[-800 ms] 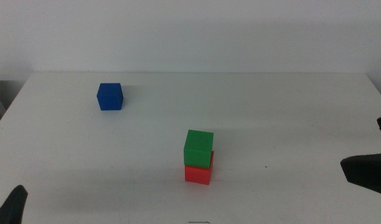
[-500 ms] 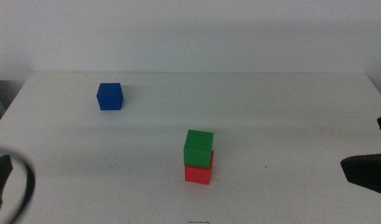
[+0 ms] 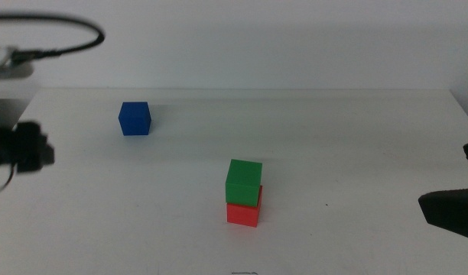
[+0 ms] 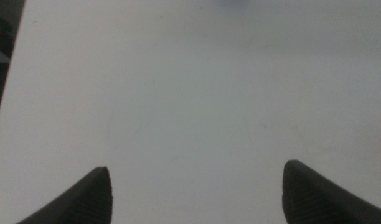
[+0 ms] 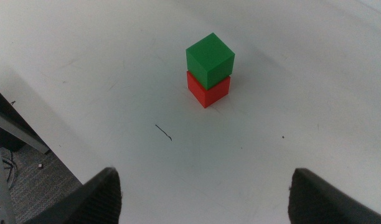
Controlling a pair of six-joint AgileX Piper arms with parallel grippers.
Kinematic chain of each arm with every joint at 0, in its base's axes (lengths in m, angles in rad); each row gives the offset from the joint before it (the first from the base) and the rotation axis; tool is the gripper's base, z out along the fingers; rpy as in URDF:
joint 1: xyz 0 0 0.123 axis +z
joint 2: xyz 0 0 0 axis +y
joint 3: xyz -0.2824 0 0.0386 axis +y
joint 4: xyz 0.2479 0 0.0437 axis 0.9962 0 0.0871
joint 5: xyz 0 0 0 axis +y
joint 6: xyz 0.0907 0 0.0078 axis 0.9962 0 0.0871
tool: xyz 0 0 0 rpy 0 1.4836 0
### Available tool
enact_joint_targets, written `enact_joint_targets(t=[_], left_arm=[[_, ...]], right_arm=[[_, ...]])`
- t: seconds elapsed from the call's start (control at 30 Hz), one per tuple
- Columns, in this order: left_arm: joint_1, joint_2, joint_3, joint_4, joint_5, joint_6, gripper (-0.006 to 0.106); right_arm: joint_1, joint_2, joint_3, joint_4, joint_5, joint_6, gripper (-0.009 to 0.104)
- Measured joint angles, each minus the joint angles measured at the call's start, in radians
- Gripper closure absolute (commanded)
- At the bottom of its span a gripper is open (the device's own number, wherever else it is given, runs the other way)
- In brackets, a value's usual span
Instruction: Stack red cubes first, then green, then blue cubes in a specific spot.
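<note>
- Middle view: our left gripper (image 3: 24,149) sits at the left edge, blue cube (image 3: 134,118) up and right of it — apart.
- Its jaws are spread wide over bare table (image 4: 190,93).
- Green cube (image 3: 244,182) rests on red cube (image 3: 243,213), lower centre.
- Our right gripper (image 5: 206,190) waits, jaws wide, at the right edge — open tabletop between.

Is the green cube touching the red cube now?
Touching. The right wrist view shows the green cube sitting directly on the red cube, no gap.

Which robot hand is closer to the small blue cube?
Left. The left gripper, jaws open, is by the table's left edge, near the small matte blue cube. The right gripper waits far across the table.
</note>
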Motion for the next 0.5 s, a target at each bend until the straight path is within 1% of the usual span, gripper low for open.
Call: enact_joint_targets(t=[0.17,0.5], left_arm=[[0.0,0.167,-0.148,-0.005,0.02,0.001,0.007],[-0.017,0.626,-0.536,-0.031,0.049,0.075,0.007]], right_arm=[[0.0,0.0,0.0,0.0,0.0,0.0,0.023],[0.0,0.0,0.0,0.0,0.0,0.0,0.023]])
